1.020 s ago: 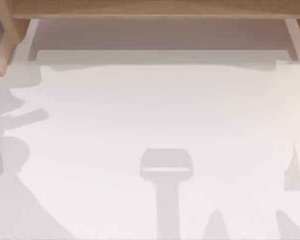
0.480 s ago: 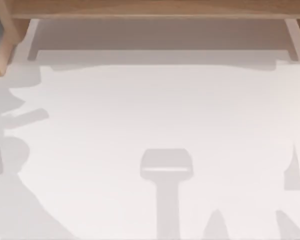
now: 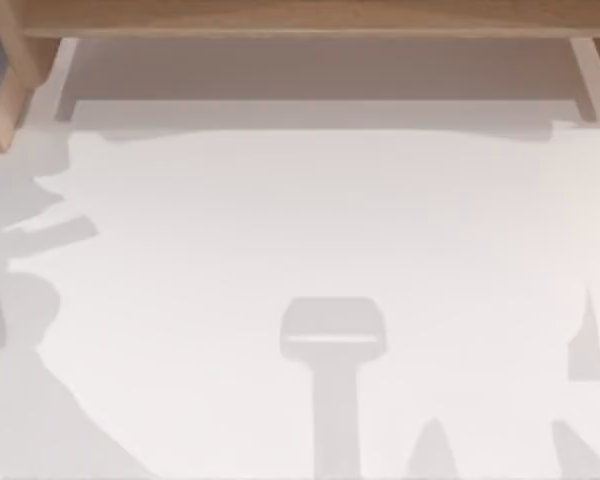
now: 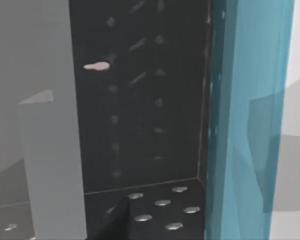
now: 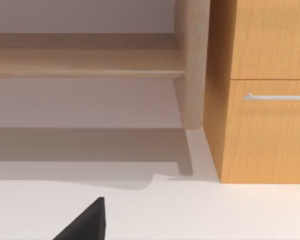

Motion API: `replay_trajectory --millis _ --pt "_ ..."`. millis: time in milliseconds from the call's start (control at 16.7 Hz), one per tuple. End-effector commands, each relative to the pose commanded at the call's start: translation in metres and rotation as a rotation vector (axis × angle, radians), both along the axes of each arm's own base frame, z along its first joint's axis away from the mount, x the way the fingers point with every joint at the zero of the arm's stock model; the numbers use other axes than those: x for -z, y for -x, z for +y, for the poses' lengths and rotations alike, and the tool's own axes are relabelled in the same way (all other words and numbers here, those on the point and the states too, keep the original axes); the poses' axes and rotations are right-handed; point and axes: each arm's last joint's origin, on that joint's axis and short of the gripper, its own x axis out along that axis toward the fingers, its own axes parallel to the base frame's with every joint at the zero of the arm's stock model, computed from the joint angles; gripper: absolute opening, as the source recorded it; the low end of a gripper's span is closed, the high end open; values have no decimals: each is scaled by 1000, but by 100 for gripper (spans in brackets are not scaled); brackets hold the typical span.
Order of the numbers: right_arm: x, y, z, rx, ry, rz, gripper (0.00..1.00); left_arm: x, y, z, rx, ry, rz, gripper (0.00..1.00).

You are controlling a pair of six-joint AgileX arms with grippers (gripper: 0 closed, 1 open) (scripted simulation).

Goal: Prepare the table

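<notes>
I am looking down on the white tabletop (image 3: 320,220), which is spreading across nearly the whole top view beneath the light-brown wooden frame (image 3: 300,18) at its far edge. Grey arm shadows are lying along its left side and near edge. My left wrist camera is facing a dark perforated panel (image 4: 140,100) beside a translucent blue wall (image 4: 250,115). My right wrist camera is facing a wooden cabinet (image 5: 265,90) with a metal handle (image 5: 276,97). I cannot tell either claw's state. Compared with a second ago, the left-side shadows are sitting slightly differently
</notes>
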Motion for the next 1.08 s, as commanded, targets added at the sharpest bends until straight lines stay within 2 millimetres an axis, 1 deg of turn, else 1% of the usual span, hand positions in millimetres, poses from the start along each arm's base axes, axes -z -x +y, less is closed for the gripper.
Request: replay_trajectory --millis 360,540,840,960,1080 --pt "0 0 0 0 0 0 100 0 0 0 0 0 0 100" --pt "0 0 0 0 0 0 100 -3 4 2 -3 -6 -10 100" --pt "0 0 0 0 0 0 100 -9 32 3 -7 -11 -24 100" --pt "0 0 0 0 0 0 100 -5 45 2 -3 -7 -13 100" --pt "0 0 0 0 0 0 100 0 51 2 -3 0 0 100"
